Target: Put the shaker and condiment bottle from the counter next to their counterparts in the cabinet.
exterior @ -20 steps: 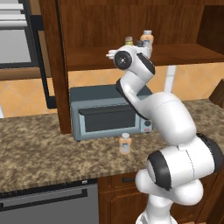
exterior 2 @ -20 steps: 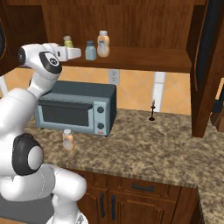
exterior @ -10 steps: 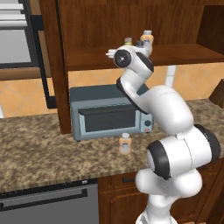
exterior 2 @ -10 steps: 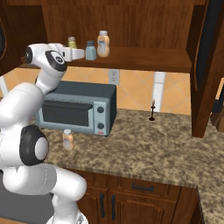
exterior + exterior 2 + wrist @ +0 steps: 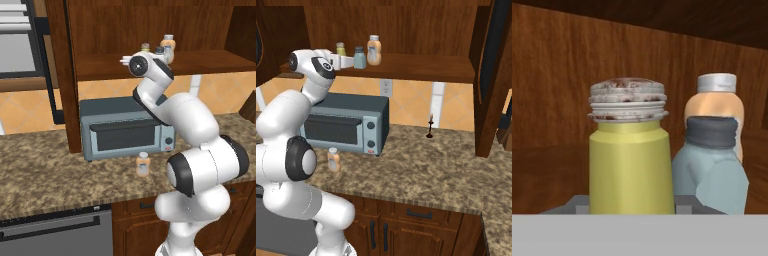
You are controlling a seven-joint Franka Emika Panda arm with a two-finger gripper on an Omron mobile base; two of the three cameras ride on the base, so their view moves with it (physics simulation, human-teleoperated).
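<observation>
Up on the cabinet's (image 5: 421, 67) smooth brown wood shelf, the pincer (image 5: 348, 62) is pinching the shaker (image 5: 630, 155). The shaker is a small round yellow-green tube with a ridged grey metal cap that has rusty brown spots on top. It stands straight up near the left end of the shelf. In the hand view it sits close up, with the dark wood back wall of the cabinet behind it.

Just beside it is the blue-grey shaker (image 5: 716, 172), square-sided with a dark cap. Behind that one stands a see-through orange bottle (image 5: 718, 107) with a white cap. It is taller than both shakers. All three stand close together on the shelf.

Down on the counter (image 5: 426, 170), which is speckled brown and tan stone, the condiment bottle (image 5: 333, 160) stands upright. It is small, orange and see-through, with a white cap. It is near the front edge of the counter, just in front of the grey-blue toaster oven (image 5: 348, 125). The oven is a box shape with a dark glass door and round knobs. It sits at the back of the counter under the shelf.
</observation>
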